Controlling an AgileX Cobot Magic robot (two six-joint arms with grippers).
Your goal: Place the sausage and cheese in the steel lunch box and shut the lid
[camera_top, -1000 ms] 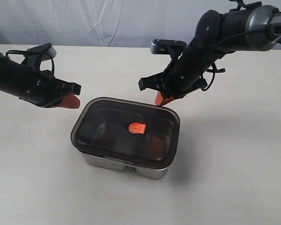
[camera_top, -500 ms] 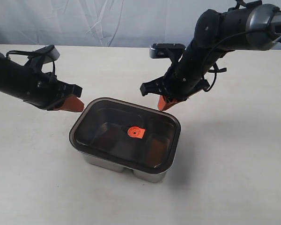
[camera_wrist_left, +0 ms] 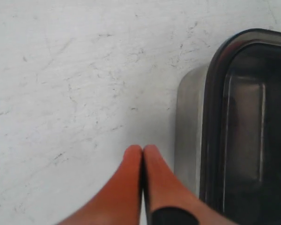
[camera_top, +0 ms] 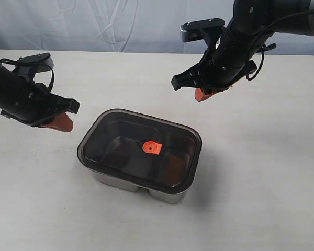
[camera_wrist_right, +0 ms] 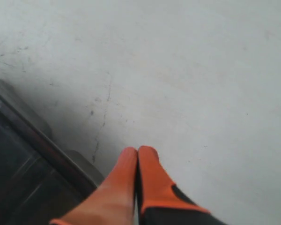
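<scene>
The steel lunch box point(camera_top: 123, 182) stands at the table's middle with the dark smoky lid point(camera_top: 115, 141) lying flat on its rim, orange valve point(camera_top: 152, 148) at the centre. Through the lid the inside is dark; I cannot make out the sausage or the cheese. My left gripper point(camera_top: 62, 124) is shut and empty, off the box's left side. Its wrist view shows the joined fingertips point(camera_wrist_left: 132, 152) beside the steel lunch box wall point(camera_wrist_left: 188, 126) and the lid point(camera_wrist_left: 253, 122). My right gripper point(camera_top: 201, 96) is shut and empty, raised behind the box; its fingertips point(camera_wrist_right: 147, 152) hang over bare table near the lid's corner point(camera_wrist_right: 23, 154).
A white table point(camera_top: 261, 172) carries the box. A pale cloth backdrop point(camera_top: 120, 23) hangs behind the table's far edge. Both black arms reach in from the sides, the right one point(camera_top: 251, 31) higher above the surface.
The lid stayed flat on the box rim. Both grippers have since drawn away: the left one leftward and toward the front, the right one upward and to the right.
</scene>
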